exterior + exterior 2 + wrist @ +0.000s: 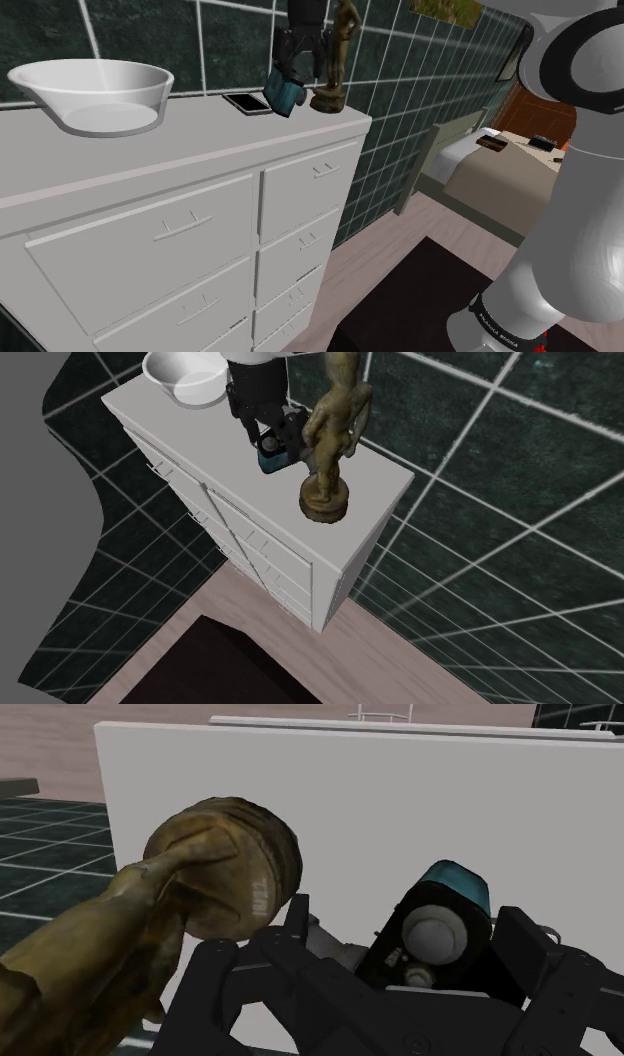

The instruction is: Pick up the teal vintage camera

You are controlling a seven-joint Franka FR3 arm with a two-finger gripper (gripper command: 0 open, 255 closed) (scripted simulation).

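White cabinet (180,140) carries a bowl (45,95) at the end of its top on the shoulder view's left. A bronze statuette (328,98) stands at the opposite end, about midway between the front and back edges. The gripper (285,85) has its jaws narrowed onto the teal camera (284,95), just beside the statuette. A phone (250,103) lies alongside. Grasp judged made. The camera hangs tilted, low over the top, so the lift remains.

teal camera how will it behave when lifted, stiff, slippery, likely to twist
Probably rigid: the teal camera looks like a hard boxy body with a lens barrel. It sits tilted between the fingers, so it may pivot. Its smooth casing could slip under a light grip.
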